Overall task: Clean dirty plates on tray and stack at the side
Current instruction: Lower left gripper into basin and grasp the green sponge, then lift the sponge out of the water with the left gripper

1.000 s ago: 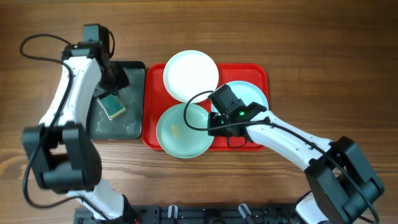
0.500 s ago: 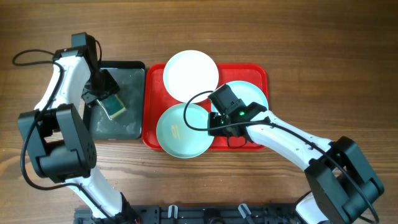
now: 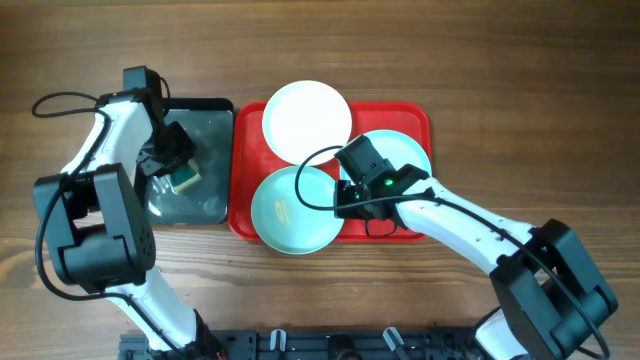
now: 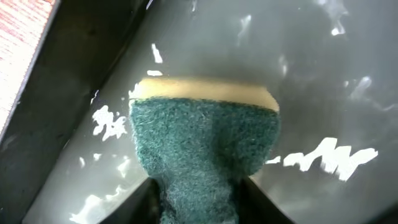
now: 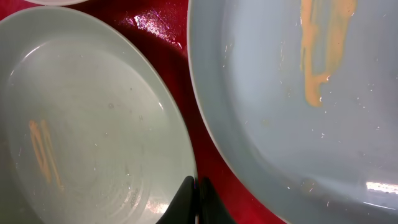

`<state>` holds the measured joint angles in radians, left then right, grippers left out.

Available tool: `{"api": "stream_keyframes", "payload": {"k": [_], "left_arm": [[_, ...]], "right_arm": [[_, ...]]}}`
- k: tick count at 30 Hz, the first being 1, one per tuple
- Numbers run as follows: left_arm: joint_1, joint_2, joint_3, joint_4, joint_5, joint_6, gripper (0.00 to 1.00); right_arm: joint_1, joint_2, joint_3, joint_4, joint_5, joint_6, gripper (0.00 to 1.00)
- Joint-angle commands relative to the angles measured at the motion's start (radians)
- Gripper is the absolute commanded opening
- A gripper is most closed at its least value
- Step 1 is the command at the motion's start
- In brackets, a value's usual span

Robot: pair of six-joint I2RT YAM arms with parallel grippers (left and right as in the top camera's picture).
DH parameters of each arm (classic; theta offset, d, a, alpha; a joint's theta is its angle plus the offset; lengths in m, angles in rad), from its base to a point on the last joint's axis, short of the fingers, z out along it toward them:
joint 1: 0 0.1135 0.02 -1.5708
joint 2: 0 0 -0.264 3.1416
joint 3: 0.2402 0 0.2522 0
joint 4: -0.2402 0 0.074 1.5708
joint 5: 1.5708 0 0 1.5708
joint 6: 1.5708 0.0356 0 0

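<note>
The red tray (image 3: 416, 112) holds three plates: a white plate (image 3: 307, 118) at the back, a turquoise plate (image 3: 293, 210) at the front left and a turquoise plate (image 3: 405, 152) at the right. Both turquoise plates carry orange smears, seen in the right wrist view on the front-left plate (image 5: 87, 130) and the right plate (image 5: 298, 93). My right gripper (image 3: 347, 200) (image 5: 195, 193) is shut on the rim of the front-left turquoise plate. My left gripper (image 3: 172, 162) (image 4: 198, 202) is part open around a green-and-yellow sponge (image 3: 185, 180) (image 4: 205, 137) over the black tray.
The black tray (image 3: 215, 112) (image 4: 323, 68) stands left of the red tray, touching it, and holds shallow water. Bare red tray floor (image 5: 189, 106) shows between the two turquoise plates. Wooden table (image 3: 500, 60) lies all around.
My left gripper has moved down from the black tray's back edge onto the sponge and partly closed around it. The right arm and the plates have not moved.
</note>
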<state>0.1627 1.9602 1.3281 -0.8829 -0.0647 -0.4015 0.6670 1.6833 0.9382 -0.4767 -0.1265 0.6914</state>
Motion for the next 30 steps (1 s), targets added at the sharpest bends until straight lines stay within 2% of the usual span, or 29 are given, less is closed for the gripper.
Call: {"api": "stream_keyframes", "payload": {"k": [1,3,4,6,8,13,16,20,21,22,23,24,27,30], "left_arm": [[-0.004,0.014,-0.008,0.009,0.016,0.004,0.33],[-0.004,0.014,-0.008,0.009,0.016,0.005,0.37],[-0.004,0.014,-0.008,0.009,0.016,0.005,0.49],[-0.003,0.014,-0.008,0.011,0.015,0.033,0.52],[-0.004,0.014,-0.008,0.017,0.015,0.084,0.52],[-0.003,0.015,-0.008,0.020,0.014,0.084,0.47],[-0.004,0.015,-0.008,0.020,0.014,0.084,0.40],[-0.003,0.015,-0.028,0.035,0.014,0.084,0.44],[-0.004,0.015,-0.039,0.043,0.015,0.084,0.36],[-0.004,0.015,-0.039,0.042,0.015,0.084,0.20],[-0.004,0.015,-0.039,0.042,0.018,0.084,0.10],[-0.004,0.014,-0.039,0.043,0.023,0.084,0.04],[-0.003,0.006,-0.029,0.034,0.023,0.170,0.04],[-0.003,-0.053,0.015,-0.004,0.023,0.194,0.04]], "right_arm": [[0.001,0.009,0.011,0.006,-0.004,-0.011,0.04],[0.001,0.009,0.011,0.006,-0.004,-0.011,0.04],[0.001,0.008,0.011,0.005,-0.004,-0.011,0.04],[0.001,0.008,0.011,0.005,-0.004,-0.011,0.04],[0.001,0.008,0.011,0.005,-0.004,-0.011,0.04],[0.001,0.007,0.011,0.005,-0.004,-0.011,0.04],[0.001,0.007,0.011,0.005,-0.004,-0.011,0.04],[0.001,0.007,0.011,0.005,-0.004,-0.011,0.04],[0.001,0.007,0.011,0.005,-0.004,-0.011,0.04],[0.001,0.007,0.011,0.005,-0.004,-0.011,0.04],[0.001,0.007,0.011,0.005,-0.004,-0.011,0.04],[0.001,0.007,0.011,0.005,-0.004,-0.011,0.04],[0.001,0.007,0.011,0.005,-0.002,-0.012,0.04],[0.001,0.007,0.011,0.006,0.008,-0.014,0.04]]}}
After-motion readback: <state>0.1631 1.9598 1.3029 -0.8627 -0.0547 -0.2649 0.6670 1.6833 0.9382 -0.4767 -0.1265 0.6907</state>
